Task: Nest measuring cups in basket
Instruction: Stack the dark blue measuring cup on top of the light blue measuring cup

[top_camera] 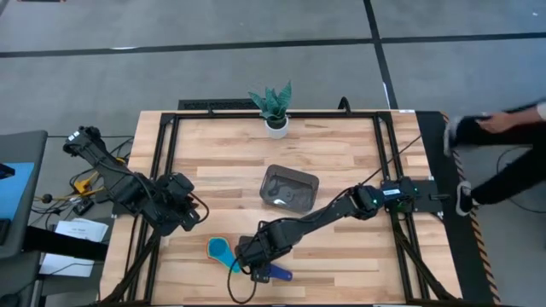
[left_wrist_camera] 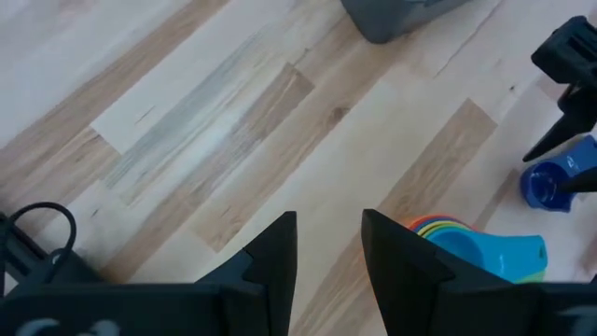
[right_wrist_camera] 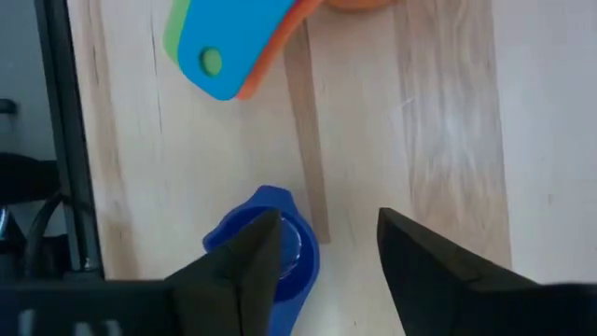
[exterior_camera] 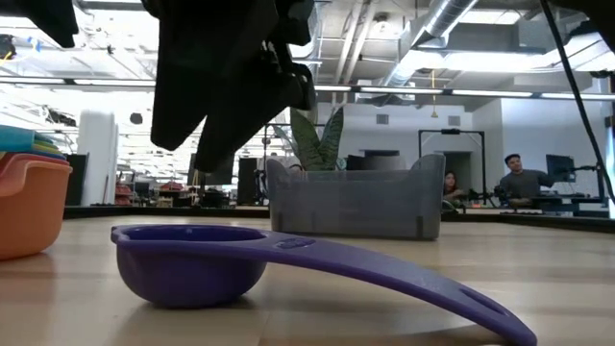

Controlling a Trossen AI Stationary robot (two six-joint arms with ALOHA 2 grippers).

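The left gripper [top_camera: 189, 215] hangs high over the left part of the table [top_camera: 341, 153], its two fingers [left_wrist_camera: 272, 257] a narrow gap apart with nothing between them. Just to its right, near the front edge, sits the stack of nested measuring cups [top_camera: 220, 250]: a light blue cup on top, with yellow, orange and green rims showing beneath it in the left wrist view [left_wrist_camera: 471, 247]. In the low view the stack's orange outer cup [exterior_camera: 29, 202] stands at the far left of the picture.

Right of the stack, the right gripper [top_camera: 253, 260] hangs over the dark blue measuring cup [top_camera: 275, 274], which lies alone on the wood close to the front edge, bowl upright and handle flat. The right wrist view shows the fingers [right_wrist_camera: 244, 257] spread, one of them over the cup's bowl [right_wrist_camera: 280, 238], the other over bare wood; they are not closed on it.

Farther back, near the table's middle, stands the dark grey basket [top_camera: 290, 189], well apart from both cups and stack. A potted plant [top_camera: 275, 107] sits at the far edge. A person [top_camera: 503, 162] stands beyond the right side.
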